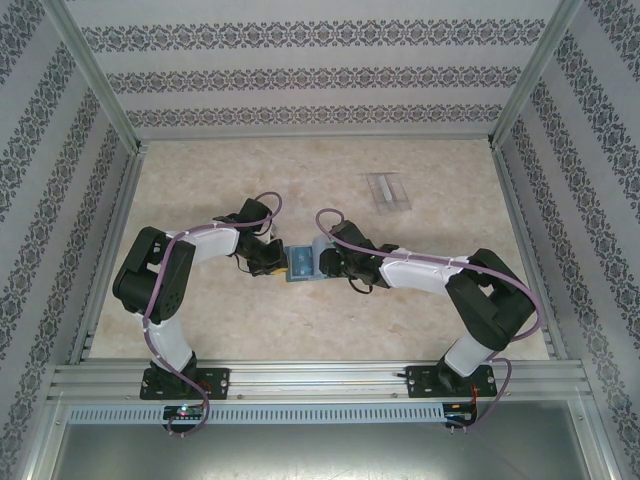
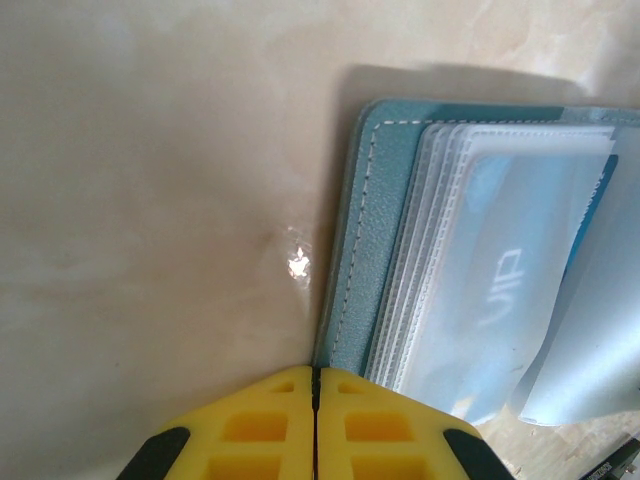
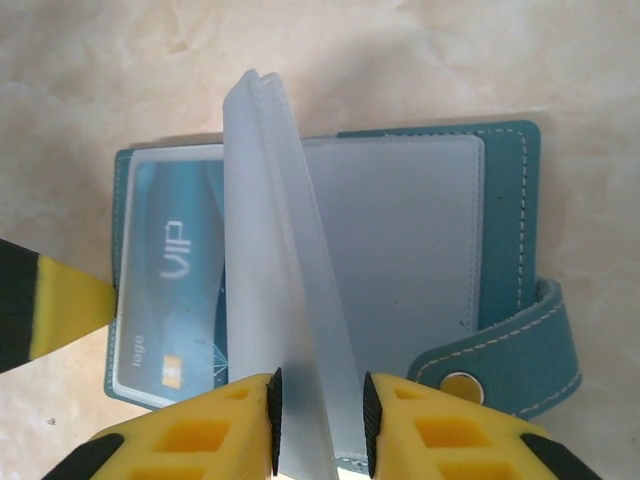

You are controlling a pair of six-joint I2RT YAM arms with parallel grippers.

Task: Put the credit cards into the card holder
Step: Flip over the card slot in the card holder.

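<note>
A: State of the right gripper (image 3: 320, 418)?
B: Narrow. Its yellow pads are part open around a raised bundle of clear frosted plastic sleeves (image 3: 270, 200), which stands upright between them.
A: And the left gripper (image 2: 316, 400)?
B: Shut, pads pressed together. It is parked at the left cover edge of the small teal-blue stitched card holder (image 3: 505, 200). Whether that edge is nipped or merely pressed down cannot be told.
A: Holder location?
B: Laid open and flat on the pale marbled table (image 2: 150, 200), between the two grippers. The teal strap (image 3: 520, 350) with its pale snap is folded out at the right.
A: Cards?
B: One blue credit card (image 3: 165, 300) marked VIP is seen seated in the left-hand sleeve. A clear plastic box (image 1: 388, 190) is lying well apart, further back.
A: Step?
B: Judged as sleeve separation, so that a free pocket is exposed.
A: Risks?
B: The sleeves are thin and slick, so the bundle can fall back if it is not pinched, and the pocket gets covered. More than one leaf is between the pads, so the wrong pocket may be opened. If the bundle is pulled hard, the light holder can be lifted or dragged, since it is restrained at one edge point only. The seated card could be shaken out if the holder is tipped.
</note>
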